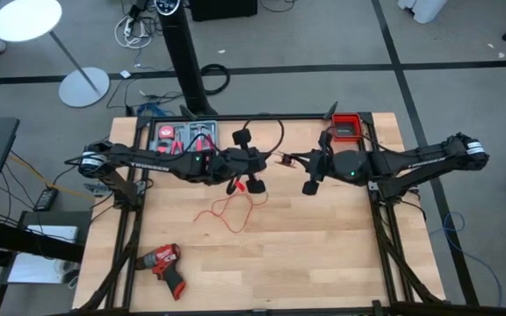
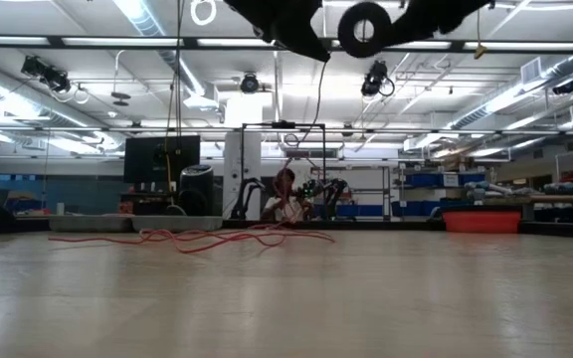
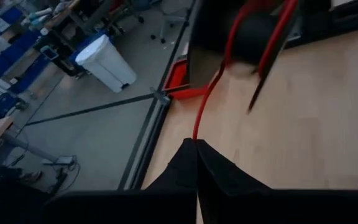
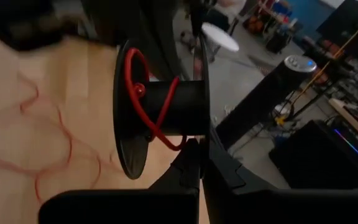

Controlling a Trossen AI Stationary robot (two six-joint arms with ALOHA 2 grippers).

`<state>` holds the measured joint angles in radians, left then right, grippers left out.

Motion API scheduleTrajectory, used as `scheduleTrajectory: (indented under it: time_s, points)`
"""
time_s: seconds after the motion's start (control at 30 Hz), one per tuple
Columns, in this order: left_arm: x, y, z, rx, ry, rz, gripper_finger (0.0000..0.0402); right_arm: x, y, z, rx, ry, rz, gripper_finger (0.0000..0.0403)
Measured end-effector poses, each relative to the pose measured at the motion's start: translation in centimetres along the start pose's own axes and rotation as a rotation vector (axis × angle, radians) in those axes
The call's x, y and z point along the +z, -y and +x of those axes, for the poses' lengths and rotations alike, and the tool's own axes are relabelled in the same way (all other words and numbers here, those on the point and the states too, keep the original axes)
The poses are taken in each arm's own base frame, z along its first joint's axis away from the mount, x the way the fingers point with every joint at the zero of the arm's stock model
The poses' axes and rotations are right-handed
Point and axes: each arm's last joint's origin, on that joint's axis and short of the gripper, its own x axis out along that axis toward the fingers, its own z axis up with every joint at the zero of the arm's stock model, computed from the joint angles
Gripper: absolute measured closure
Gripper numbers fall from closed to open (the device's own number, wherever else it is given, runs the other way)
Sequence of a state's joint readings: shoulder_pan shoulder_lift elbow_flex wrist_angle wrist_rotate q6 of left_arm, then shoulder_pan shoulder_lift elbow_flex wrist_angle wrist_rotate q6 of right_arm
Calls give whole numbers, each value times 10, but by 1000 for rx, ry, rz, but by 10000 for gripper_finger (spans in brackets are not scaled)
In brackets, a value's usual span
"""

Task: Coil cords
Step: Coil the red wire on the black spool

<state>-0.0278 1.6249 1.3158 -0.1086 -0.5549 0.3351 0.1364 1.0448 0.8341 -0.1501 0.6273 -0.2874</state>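
Red wire (image 3: 204, 109) pinched by left gripper (image 3: 197, 144); black spool (image 4: 166, 107) rim clamped by right gripper (image 4: 201, 149), above table (image 1: 323, 246) centre.

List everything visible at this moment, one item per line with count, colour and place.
Red wire: one, bright red, loose on the table's middle, one end pinched by the left gripper, a few turns on the spool.
Spool: one, black, held up by the right gripper.
Drill: one, red and black, near-left table corner.
Tool tray: one, grey, far edge.
Bin: one, red, far edge.
Left gripper: shut on the wire.
Right gripper: shut on the spool's flange.
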Motion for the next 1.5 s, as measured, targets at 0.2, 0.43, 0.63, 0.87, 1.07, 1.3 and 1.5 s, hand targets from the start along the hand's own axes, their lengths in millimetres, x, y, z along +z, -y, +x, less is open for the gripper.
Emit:
scheduleTrajectory:
  time_s: [0.2,0.43,0.63,0.87,1.07,1.3,1.5]
  points:
    - [8,7,-7,-23,33,0,401,-8,-2,7,-36,-85,-63,403]
    - [13,13,-12,-40,59,-20,401,-14,2,20,-93,-134,-82,403]
    - [18,13,-13,-37,107,-56,401,-8,2,31,-129,-85,-67,403]
    - [21,8,-12,-14,145,-88,401,-3,-3,43,-144,-25,-53,403]
    - [22,5,-10,-2,151,-97,401,2,-5,49,-166,24,-5,403]
    - [22,8,-12,-9,149,-91,401,5,-3,50,-190,59,41,403]
    - [20,9,-11,4,143,-92,379,10,-1,49,-206,100,52,403]
